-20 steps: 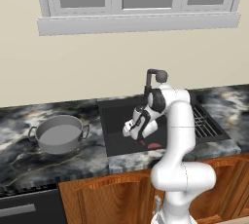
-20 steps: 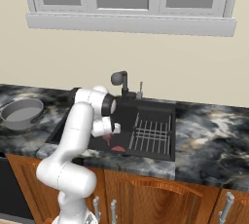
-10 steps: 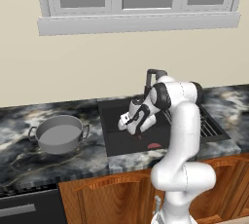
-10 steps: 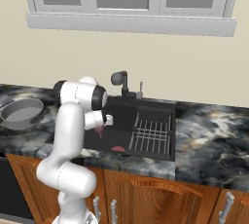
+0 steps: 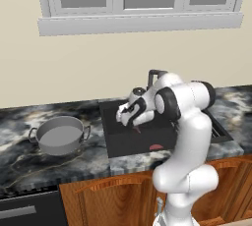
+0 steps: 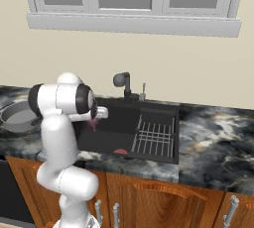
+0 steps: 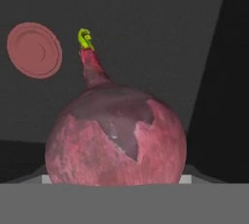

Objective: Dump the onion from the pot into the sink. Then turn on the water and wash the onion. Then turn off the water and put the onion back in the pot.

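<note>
table [image 5: 29,122]: dark marbled stone top, carried on brown wooden cabinets [image 5: 113,195] | pot [image 5: 60,135]: stood upright on the table, left of the sink | sink [image 5: 123,144]: black basin set into the table | wire rack [image 6: 155,137]: laid in the sink's right part | pink-red round disc: lying flat on the sink floor near its front wall

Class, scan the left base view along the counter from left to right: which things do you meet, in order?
pot → gripper holding the onion → pink-red round disc on the sink floor → black tap
</note>
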Controlling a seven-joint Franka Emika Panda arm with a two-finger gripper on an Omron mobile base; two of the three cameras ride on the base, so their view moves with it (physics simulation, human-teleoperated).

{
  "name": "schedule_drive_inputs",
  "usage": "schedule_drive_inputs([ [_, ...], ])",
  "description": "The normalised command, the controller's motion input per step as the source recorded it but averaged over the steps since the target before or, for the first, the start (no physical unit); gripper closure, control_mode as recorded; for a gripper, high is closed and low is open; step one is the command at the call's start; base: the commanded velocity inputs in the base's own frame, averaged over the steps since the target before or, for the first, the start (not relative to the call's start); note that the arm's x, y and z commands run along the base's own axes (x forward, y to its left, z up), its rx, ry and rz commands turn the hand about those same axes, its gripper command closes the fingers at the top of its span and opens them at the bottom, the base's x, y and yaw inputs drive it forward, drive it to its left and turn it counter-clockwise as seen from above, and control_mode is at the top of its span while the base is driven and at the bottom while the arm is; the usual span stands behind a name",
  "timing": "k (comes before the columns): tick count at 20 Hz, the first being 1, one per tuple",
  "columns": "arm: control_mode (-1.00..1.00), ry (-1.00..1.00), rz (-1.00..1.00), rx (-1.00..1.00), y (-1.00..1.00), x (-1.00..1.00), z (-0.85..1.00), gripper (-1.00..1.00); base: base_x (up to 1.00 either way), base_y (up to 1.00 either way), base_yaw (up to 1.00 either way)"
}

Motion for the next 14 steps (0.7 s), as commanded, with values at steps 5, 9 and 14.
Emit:
schedule_drive_inputs([
  [5,-1.0,-0.02,0.0,0.1,0.0,-0.23,1.0,1.0,0.0,0.0,0.0],
  [9,-1.0,-0.09,0.0,0.0,0.0,-0.02,1.0,1.0,0.0,0.0,0.0],
  [14,-1.0,-0.03,0.04,0.0,0.12,-0.04,1.0,1.0,0.0,0.0,0.0],
])
